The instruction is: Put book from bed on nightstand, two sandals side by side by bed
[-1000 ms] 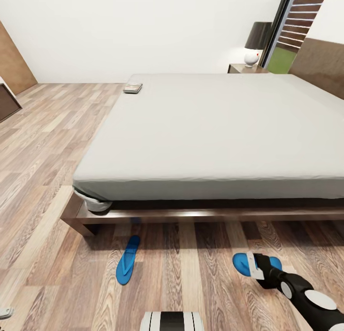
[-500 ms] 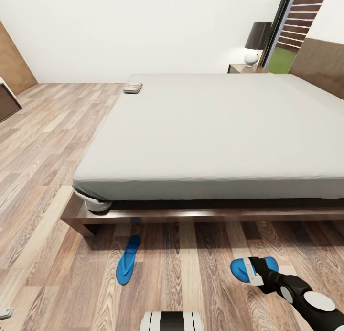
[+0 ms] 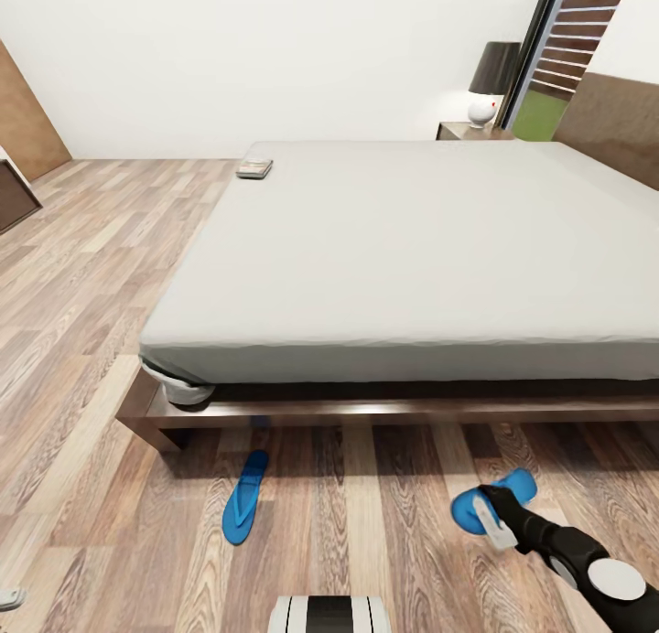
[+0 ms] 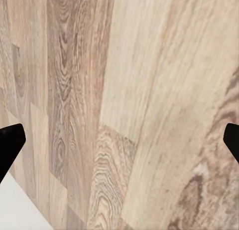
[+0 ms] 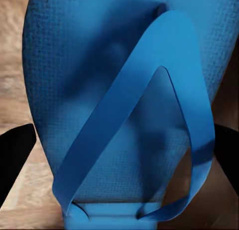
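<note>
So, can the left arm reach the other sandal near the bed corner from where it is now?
Probably yes. That sandal lies on open floor on the robot's left side, with nothing around it. The left hand is open above bare planks.

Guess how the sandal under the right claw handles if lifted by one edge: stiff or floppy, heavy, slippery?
The sandal is a thin flat sole with a Y-strap, so probably light and somewhat bendy; held by one edge it may droop. Its textured footbed should limit slipping between the right claw fingers. Being flat, it is unlikely to roll on the plank floor.
</note>
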{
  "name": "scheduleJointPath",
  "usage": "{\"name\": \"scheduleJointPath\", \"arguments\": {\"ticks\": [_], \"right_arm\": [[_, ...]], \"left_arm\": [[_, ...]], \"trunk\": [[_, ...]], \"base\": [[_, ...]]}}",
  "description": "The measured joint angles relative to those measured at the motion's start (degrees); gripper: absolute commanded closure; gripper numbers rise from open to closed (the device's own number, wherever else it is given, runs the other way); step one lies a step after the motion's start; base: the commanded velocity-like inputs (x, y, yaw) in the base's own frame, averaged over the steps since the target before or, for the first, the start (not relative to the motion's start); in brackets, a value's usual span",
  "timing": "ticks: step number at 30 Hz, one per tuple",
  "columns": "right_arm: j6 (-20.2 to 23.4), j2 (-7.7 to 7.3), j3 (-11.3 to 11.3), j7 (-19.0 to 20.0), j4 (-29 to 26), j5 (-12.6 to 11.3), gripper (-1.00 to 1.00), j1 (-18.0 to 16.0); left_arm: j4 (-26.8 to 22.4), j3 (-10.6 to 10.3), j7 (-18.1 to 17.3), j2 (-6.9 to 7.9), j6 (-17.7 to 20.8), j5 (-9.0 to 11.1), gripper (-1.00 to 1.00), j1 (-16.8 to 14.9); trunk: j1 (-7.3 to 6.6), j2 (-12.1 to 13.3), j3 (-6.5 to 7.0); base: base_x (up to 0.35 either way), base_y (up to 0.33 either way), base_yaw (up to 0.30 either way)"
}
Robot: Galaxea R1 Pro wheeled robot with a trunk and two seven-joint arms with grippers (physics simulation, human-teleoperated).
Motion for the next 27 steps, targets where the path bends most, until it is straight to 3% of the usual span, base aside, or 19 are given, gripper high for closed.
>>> {"name": "scheduleJointPath", "arguments": {"ticks": [1, 2, 5, 8, 10, 14, 16, 18, 22, 27], "right_arm": [[0.0, -0.06, 0.0, -1.0, 0.0, 2.3, 1.0, 0.0], [0.1, -0.11, -0.1, -2.6, 0.2, 6.3, 1.0, 0.0], [0.1, -0.2, -0.4, -6.7, 0.4, 11.2, 1.0, 0.1], [-0.1, -0.41, -0.4, -13.8, 1.1, 13.7, 1.0, 0.1], [-0.1, -0.56, -0.3, -16.0, 2.1, 14.5, 1.0, 0.1], [-0.2, -0.73, -0.1, -17.7, 4.5, 16.1, 1.0, 0.1], [-0.2, -0.76, 0.0, -18.2, 5.3, 18.5, 1.0, 0.1], [-0.2, -0.8, 0.1, -18.9, 6.4, 26.5, 1.0, 0.1], [-1.0, -0.66, 0.2, -19.2, 7.1, 35.7, 1.0, 0.1], [-3.1, -0.63, 0.2, -19.2, 7.2, 38.5, 1.0, 0.1]], "left_arm": [[0.0, 0.0, 0.0, -0.01, 0.0, 0.0, -1.0, 0.0], [0.0, 0.0, 0.0, 0.0, 0.0, 0.0, -1.0, 0.0], [0.0, 0.0, 0.0, 0.01, 0.0, 0.0, -1.0, 0.0], [0.0, 0.0, -0.1, 0.02, 0.0, 0.0, -1.0, 0.0], [0.0, 0.0, -0.1, 0.02, -0.1, 0.0, -1.0, 0.0], [0.0, 0.0, -0.1, 0.02, -0.1, 0.0, -1.0, 0.0], [0.0, 0.0, -0.1, -0.01, -0.1, 0.0, -1.0, 0.0], [0.0, 0.0, -0.1, -0.03, -0.1, 0.0, -1.0, 0.0], [0.0, 0.0, -0.1, -0.06, -0.1, 0.0, -1.0, 0.0], [0.0, 0.0, -0.1, -0.05, -0.1, 0.0, -1.0, 0.0]], "trunk": [[0.0, 0.0, 0.0], [0.0, 0.0, 0.0], [0.0, 0.0, 0.0], [0.0, 0.0, 0.0], [0.0, 0.0, 0.0], [0.0, 0.0, 0.0], [0.0, 0.0, 0.0], [0.0, 0.0, 0.0], [0.0, 0.0, 0.0], [0.0, 0.0, 0.0]], "base": [[0.0, 0.0, 0.0], [0.0, 0.0, 0.0], [0.0, 0.0, 0.0], [0.0, 0.0, 0.0], [0.0, 0.0, 0.0], [0.0, 0.0, 0.0], [0.0, 0.0, 0.0], [0.0, 0.0, 0.0], [0.0, 0.0, 0.0], [0.0, 0.0, 0.0]]}}
